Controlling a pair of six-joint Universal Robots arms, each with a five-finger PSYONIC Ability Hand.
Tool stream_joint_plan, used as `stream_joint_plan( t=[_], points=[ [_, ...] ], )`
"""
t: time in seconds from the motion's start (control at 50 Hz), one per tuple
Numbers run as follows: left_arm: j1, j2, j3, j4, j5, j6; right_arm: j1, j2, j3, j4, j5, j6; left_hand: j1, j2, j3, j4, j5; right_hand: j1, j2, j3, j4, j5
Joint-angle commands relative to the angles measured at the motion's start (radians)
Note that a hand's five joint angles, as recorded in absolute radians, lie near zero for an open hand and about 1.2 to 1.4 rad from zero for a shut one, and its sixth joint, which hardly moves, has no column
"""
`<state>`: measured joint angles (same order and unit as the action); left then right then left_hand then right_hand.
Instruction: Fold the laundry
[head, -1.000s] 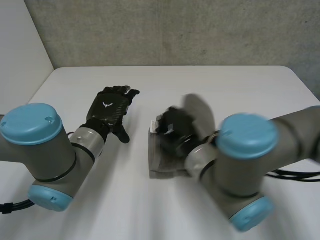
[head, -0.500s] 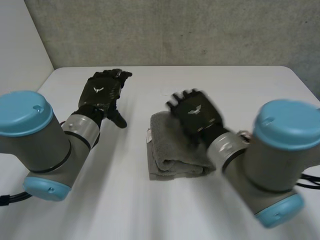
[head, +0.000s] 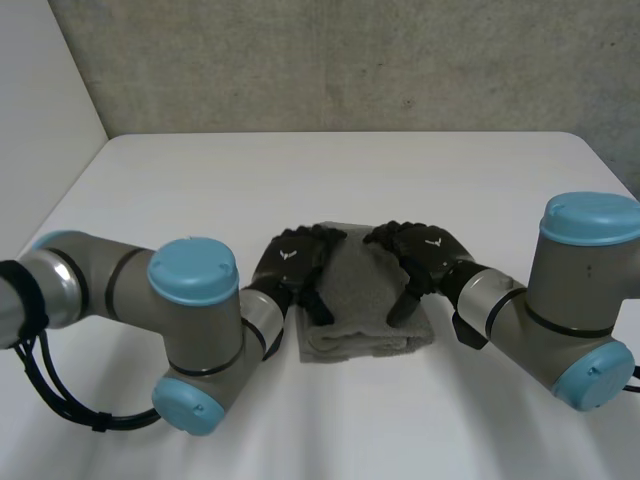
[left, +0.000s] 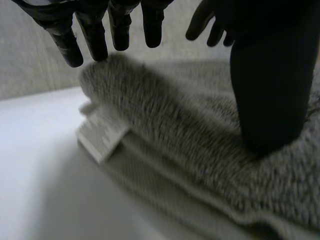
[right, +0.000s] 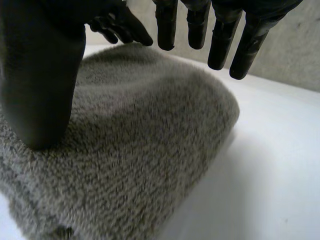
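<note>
Where the left arm (head: 110, 295) reaches in across the near part of the table (head: 300, 180), the left hand (head: 292, 262) sits palm down at the left edge of the towel (head: 365, 300). Left hand released: in its wrist view the fingers (left: 92, 35) are straight and hover just above the towel's folded edge, grasping nothing. Its thumb (left: 270, 85) points down and its tip rests on the towel's top surface. Towel: grey terry, folded into a thick rectangular pad, lying flat on the table at mid-width, nearer the near edge than the far one, between the two hands. Layers are stacked at its left edge, and a small white label (left: 102, 135) sticks out from between them at the corner below the left fingertips. The towel's right edge is a rounded fold. Right hand (head: 425, 255) sits palm down over the towel's right half, opposite the left hand. Fingertips of the two hands are near each other above the towel's far edge; contact between them cannot be told. Right hand released: fingers (right: 220, 35) are straight and held just above the rounded fold, and the thumb (right: 40, 85) is down with its tip on the pile. Right arm (head: 560, 320) comes in from the near right. Grey concrete wall (head: 350, 60) stands behind the table.
</note>
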<state>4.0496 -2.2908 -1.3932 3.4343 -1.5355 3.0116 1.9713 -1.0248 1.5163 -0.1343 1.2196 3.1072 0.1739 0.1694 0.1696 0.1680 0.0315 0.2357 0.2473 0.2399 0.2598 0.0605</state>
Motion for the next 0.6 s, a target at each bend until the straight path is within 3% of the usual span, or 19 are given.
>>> stream_joint_plan(
  t=[0.02,0.22,0.26,0.34,0.38,0.42,0.6],
  points=[
    [0.005,-0.012,-0.004,-0.004,-0.005,0.001,0.001,0.020,-0.015,0.002,0.006,-0.056,0.013,0.018,0.017,0.019,-0.019,-0.061,-0.073,-0.065,-0.085,-0.060],
    [0.019,0.195,-0.010,-0.026,-0.011,0.003,0.000,-0.175,-0.062,0.068,0.014,-0.050,0.001,0.006,0.006,0.007,-0.031,-0.061,-0.073,-0.065,-0.085,-0.060],
    [0.023,0.252,-0.009,-0.043,-0.018,0.004,-0.002,-0.253,-0.080,0.087,0.061,-0.048,0.001,0.006,0.006,0.007,-0.031,-0.061,-0.073,-0.065,-0.085,-0.060],
    [0.072,0.422,0.017,-0.136,-0.044,0.018,0.000,-0.324,-0.100,0.096,0.149,-0.050,0.004,0.009,0.009,0.010,-0.028,-0.061,-0.073,-0.065,-0.085,-0.060],
    [0.097,0.470,0.036,-0.181,-0.060,0.033,0.000,-0.403,-0.128,0.122,0.242,-0.064,0.022,0.027,0.026,0.028,-0.010,-0.061,-0.073,-0.065,-0.085,-0.060],
    [0.129,0.545,0.083,-0.298,-0.097,0.079,-0.002,-0.438,-0.142,0.148,0.271,-0.065,0.025,0.029,0.029,0.031,-0.007,-0.061,-0.073,-0.065,-0.085,-0.060],
    [0.187,0.599,0.158,-0.517,-0.134,0.150,-0.080,-0.469,-0.209,0.291,0.288,-0.068,0.004,0.009,0.009,0.010,-0.028,-0.061,-0.073,-0.065,-0.085,-0.060]
  ],
)
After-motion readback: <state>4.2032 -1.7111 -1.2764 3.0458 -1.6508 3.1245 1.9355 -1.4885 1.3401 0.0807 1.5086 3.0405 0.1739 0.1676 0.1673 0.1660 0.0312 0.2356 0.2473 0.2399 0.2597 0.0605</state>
